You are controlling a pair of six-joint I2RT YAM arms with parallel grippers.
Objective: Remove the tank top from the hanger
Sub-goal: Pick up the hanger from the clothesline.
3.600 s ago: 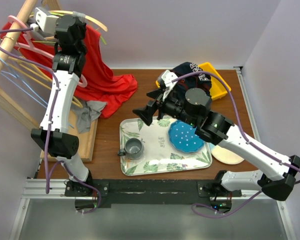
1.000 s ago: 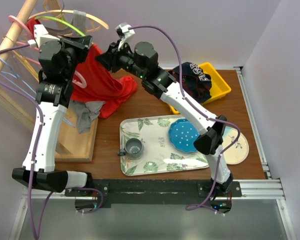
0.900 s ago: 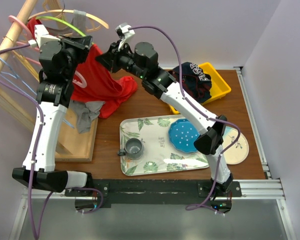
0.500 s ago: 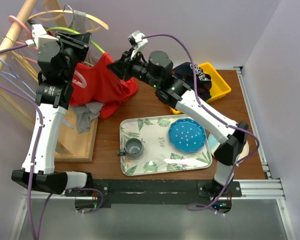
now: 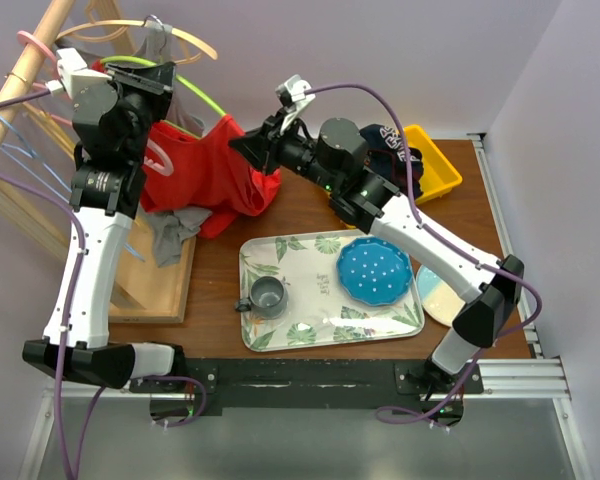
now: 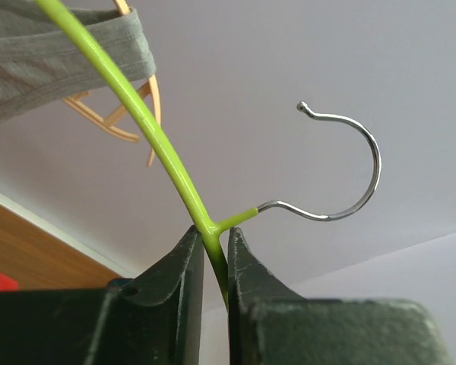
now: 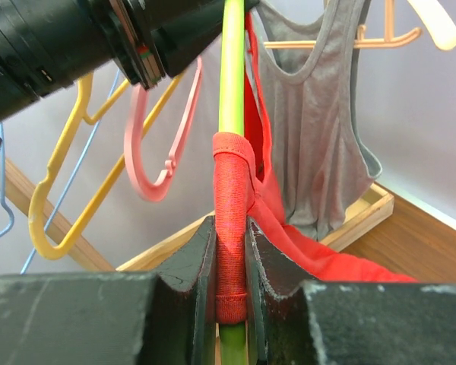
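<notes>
Red strap of tank top [image 7: 229,163] pinched in right claw [image 7: 230,225] against green hanger [image 7: 232,68], left claw [image 6: 215,237] clamped on its neck

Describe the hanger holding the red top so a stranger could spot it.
Find the wooden rack on the left. Above it, the left gripper pinches the green hanger by its neck. Unlike the pink hanger and yellow hanger nearby, it carries the red tank top.

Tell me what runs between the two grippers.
The green hanger: the left gripper clamps it by the neck, the right gripper pinches the strap of the red tank top against its arm. Right wrist view shows it.
</notes>
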